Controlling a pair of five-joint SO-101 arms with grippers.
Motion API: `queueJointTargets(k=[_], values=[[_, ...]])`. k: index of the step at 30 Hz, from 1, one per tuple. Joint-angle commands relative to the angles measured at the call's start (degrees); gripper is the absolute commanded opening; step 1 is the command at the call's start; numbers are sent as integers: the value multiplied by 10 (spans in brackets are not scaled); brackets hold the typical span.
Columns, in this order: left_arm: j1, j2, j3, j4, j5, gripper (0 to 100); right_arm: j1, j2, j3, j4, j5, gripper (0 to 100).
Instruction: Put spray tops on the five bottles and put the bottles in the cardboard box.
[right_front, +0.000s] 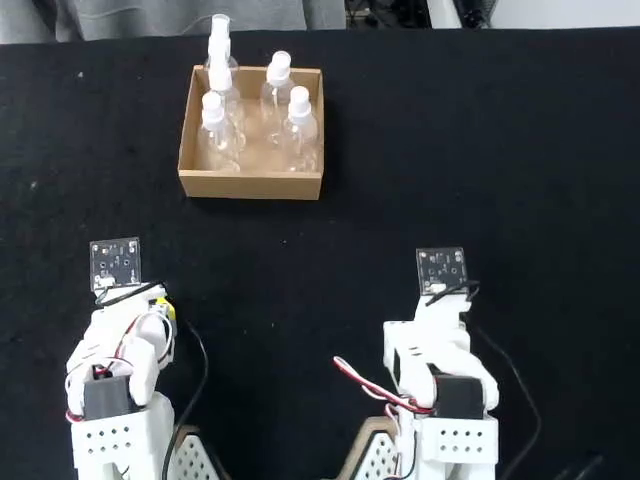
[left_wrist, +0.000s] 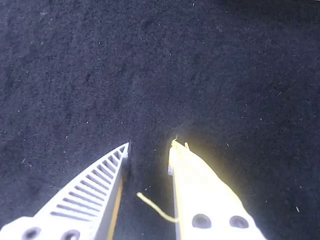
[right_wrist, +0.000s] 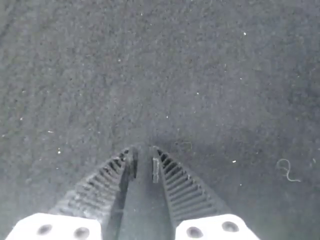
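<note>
The cardboard box (right_front: 250, 185) stands at the back of the black table, left of centre. Several clear bottles stand upright inside it, each with a white spray top, for instance a bottle (right_front: 214, 135) at the front left and another bottle (right_front: 300, 128) at the front right. Both arms are folded back at the near edge, far from the box. My left gripper (left_wrist: 148, 147) points down at bare black cloth, its fingers a narrow gap apart and holding nothing. My right gripper (right_wrist: 143, 157) also faces bare cloth, shut and empty.
The left arm (right_front: 118, 350) and the right arm (right_front: 440, 350) sit on their bases at the front edge. A wide stretch of black cloth (right_front: 450, 150) lies between them and the box. A thin yellow wire (left_wrist: 155, 207) crosses between the left fingers.
</note>
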Motion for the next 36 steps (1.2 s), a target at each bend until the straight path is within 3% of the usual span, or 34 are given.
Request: queueJointTargets(k=[1,6,11,19,22,29,36], values=[[-5,-4,13,2,-1,117,11,-54,-3,-2,0,15],[-4,-4,13,2,-1,117,22,-53,-3,-13,12,15],[-4,-4,13,2,-1,117,40,-54,-3,-37,129,10],[-4,-4,13,2,-1,117,42,-54,-3,-38,136,10],[-4,-4,13,2,-1,117,40,-54,-2,-35,116,10],[-4,-4,13,2,-1,117,43,-54,-2,-33,-35,11],[-4,-4,13,2,-1,117,43,-54,-2,-33,-50,11]])
